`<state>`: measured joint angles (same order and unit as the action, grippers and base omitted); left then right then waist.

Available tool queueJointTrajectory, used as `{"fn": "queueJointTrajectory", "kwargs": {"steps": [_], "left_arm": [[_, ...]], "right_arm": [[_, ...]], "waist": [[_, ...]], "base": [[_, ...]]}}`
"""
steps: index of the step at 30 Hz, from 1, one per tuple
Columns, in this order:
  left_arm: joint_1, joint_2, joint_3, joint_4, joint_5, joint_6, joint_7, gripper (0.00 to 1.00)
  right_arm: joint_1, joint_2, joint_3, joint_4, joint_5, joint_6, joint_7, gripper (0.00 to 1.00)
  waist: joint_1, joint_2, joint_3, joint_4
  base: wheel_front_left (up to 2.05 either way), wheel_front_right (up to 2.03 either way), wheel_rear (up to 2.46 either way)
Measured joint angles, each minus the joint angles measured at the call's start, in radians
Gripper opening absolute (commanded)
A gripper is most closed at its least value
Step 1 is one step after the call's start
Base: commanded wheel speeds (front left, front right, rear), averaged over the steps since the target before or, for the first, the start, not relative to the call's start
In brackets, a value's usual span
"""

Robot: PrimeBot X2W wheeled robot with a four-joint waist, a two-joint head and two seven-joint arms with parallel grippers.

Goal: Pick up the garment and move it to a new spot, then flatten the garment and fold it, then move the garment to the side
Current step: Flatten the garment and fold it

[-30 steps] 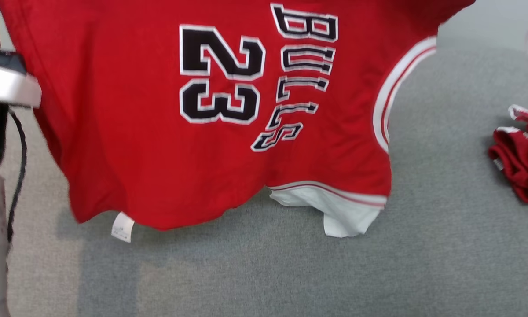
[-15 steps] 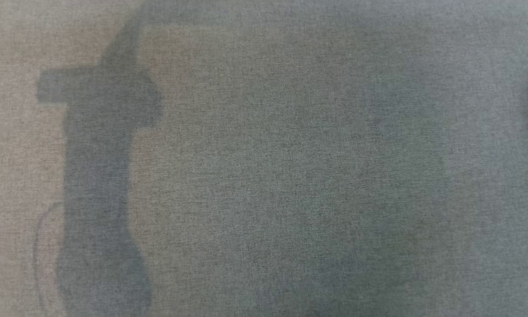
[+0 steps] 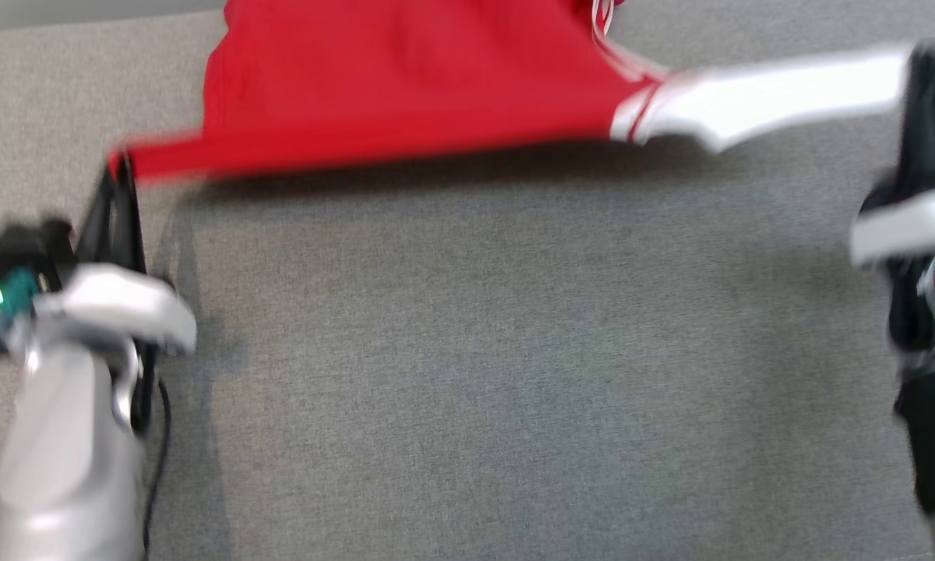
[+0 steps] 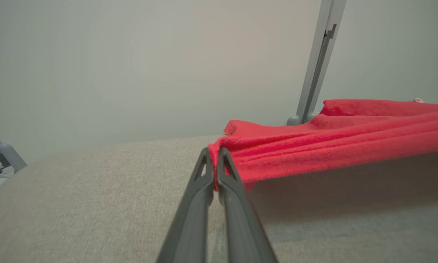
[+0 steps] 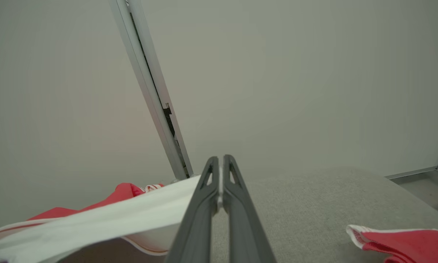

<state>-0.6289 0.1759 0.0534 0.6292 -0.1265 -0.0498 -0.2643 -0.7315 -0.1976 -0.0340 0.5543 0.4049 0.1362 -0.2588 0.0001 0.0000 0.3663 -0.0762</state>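
The garment (image 3: pixel 405 86) stretches between left claw (image 3: pixel 117 167) and right claw (image 3: pixel 921 58), both clamped on it.

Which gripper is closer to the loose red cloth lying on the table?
Right. The right gripper is beside the loose red cloth; the left gripper is far across the table.

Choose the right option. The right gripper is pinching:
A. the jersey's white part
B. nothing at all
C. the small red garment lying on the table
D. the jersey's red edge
A: in the right wrist view the right gripper is shut on the white part of the jersey, and that white cloth runs straight from between its fingertips.
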Motion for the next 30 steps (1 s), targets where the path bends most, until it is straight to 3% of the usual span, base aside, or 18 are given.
{"fn": "queueJointTrajectory", "kwargs": {"steps": [11,24,30], "left_arm": [[0.413,-0.108,0.091,-0.032,-0.016,0.022,0.000,0.00],[0.706,-0.131,0.066,-0.112,-0.030,0.023,0.000,0.00],[0.758,-0.130,0.013,-0.165,-0.059,0.033,0.000,0.00]], "right_arm": [[0.494,0.024,0.111,-0.078,0.130,-0.001,0.000,0.00],[0.786,-0.010,0.151,-0.086,0.205,-0.002,0.003,0.00],[0.809,-0.016,0.138,-0.153,0.211,-0.002,0.012,0.00]], "waist": [[0.0000,0.0000,-0.164,-0.028],[-0.0001,0.0000,-0.363,-0.014],[0.0000,0.0000,-0.383,0.014]], "base": [[0.00,0.00,0.00],[0.00,0.00,0.00],[0.00,0.00,0.00]]}}
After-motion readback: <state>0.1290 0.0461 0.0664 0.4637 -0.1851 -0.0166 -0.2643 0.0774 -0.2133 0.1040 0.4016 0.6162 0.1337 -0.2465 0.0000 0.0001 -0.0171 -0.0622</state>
